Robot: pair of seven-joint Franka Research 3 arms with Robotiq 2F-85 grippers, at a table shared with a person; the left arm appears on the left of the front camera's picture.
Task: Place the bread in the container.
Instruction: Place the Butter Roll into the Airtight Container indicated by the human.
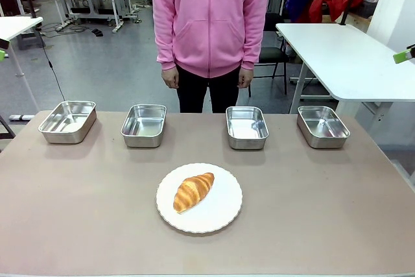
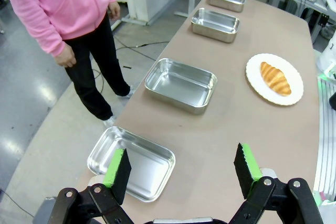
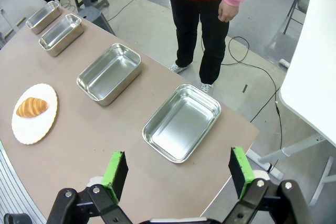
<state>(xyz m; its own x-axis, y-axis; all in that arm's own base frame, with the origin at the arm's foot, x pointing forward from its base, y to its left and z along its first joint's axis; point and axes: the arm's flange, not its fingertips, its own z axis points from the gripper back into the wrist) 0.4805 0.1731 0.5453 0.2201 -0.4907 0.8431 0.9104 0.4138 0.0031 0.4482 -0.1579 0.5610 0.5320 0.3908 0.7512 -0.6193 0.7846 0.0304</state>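
Left fingers [image 2: 116, 174] and right fingers [image 3: 116, 172] both released, empty. My worry: the bread [image 1: 193, 191] sits on a smooth-looking plate [image 1: 224, 213], so a sloppy pinch might skid or crush it.

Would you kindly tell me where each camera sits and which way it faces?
Front view: robot's side, facing across the table at the person.
Left wrist view: above the table's left end, along the pans; open left gripper below.
Right wrist view: above the right end; open right gripper below.
All share the bread.
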